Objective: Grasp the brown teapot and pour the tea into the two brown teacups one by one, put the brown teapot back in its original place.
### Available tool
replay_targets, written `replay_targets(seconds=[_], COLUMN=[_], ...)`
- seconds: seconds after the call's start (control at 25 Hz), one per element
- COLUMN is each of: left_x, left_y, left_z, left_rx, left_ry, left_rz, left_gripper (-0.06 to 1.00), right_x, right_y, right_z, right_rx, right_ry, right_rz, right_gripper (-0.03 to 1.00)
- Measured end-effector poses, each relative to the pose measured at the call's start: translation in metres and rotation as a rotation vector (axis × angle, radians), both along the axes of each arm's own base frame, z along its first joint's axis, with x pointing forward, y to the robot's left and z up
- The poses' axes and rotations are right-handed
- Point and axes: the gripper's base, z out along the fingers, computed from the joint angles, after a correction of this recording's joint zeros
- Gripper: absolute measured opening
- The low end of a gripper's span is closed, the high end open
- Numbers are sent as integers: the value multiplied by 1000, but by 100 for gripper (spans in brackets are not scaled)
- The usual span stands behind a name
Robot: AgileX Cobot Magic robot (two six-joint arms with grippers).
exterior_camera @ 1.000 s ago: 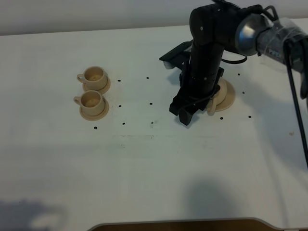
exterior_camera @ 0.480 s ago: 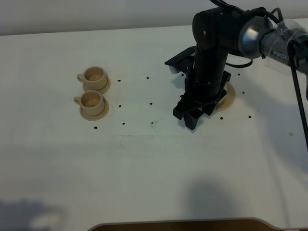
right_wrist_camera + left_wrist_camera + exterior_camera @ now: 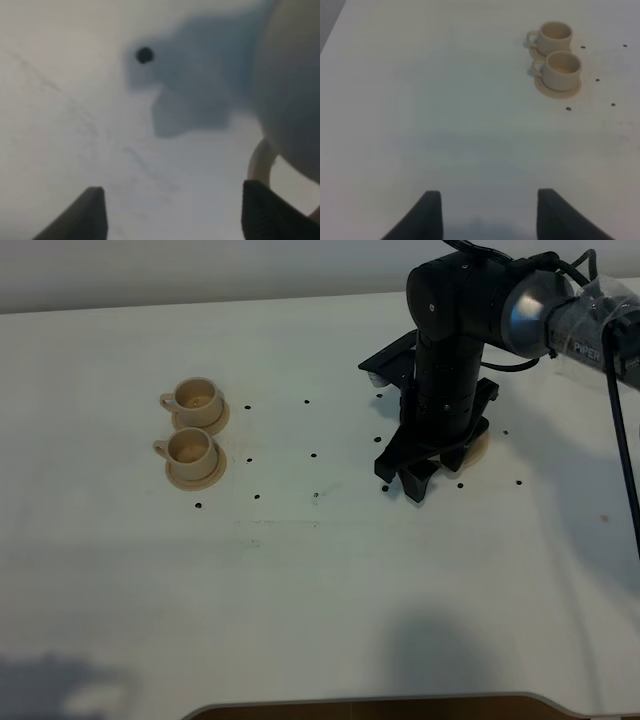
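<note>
Exterior high view: a flat white table (image 3: pixel 330 580) fills the picture. At about nine o'clock stand two small light tan ceramic teacups with loop handles, each on its own round tan saucer. The farther teacup (image 3: pixel 193 397) and the nearer teacup (image 3: pixel 189 447) sit just beside each other. Small black dots (image 3: pixel 313 455) mark the tabletop between the teacups and the arm. At about two o'clock a thick black robot arm (image 3: pixel 447 350) reaches down to the table. The right gripper (image 3: pixel 405 480) points downward at its tip. Behind the arm, at its four o'clock, the edge of a flat round light tan saucer disc (image 3: pixel 481 446) shows. The arm hides the teapot in this view.

Left wrist view: the left gripper (image 3: pixel 487 220) shows two dark fingertips spread apart with only bare table between them. Both teacups stand well ahead of it, side by side.

Right wrist view: the right gripper (image 3: pixel 175 220) has its two dark fingertips set wide apart, holding nothing. The squat round light tan ceramic teapot (image 3: pixel 292 90) looms blurred just beside one fingertip. Its loop handle (image 3: pixel 258 162) lies close to that fingertip. I cannot tell whether they touch. One black dot (image 3: pixel 145 55) shows on the table beyond.
</note>
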Motion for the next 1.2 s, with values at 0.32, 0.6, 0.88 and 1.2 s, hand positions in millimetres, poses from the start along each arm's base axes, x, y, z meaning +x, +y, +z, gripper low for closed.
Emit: replay_targets(seconds=[0.32,0.6,0.88,1.2], left_x=[0,0,0,0], left_y=[0,0,0,0], left_z=[0,0,0,0], left_rx=[0,0,0,0], left_ry=[0,0,0,0], left_rz=[0,0,0,0], left_gripper=[46,46,46,46], right_x=[-3,-10,0,15], right_y=[7,5,-21,-54], right_z=[3,49,52,31], right_rx=[82,92,4,15], right_ry=[31,-64,-105,-38], right_rz=[-50,-167,-345,-469], right_gripper=[58,58,58,57])
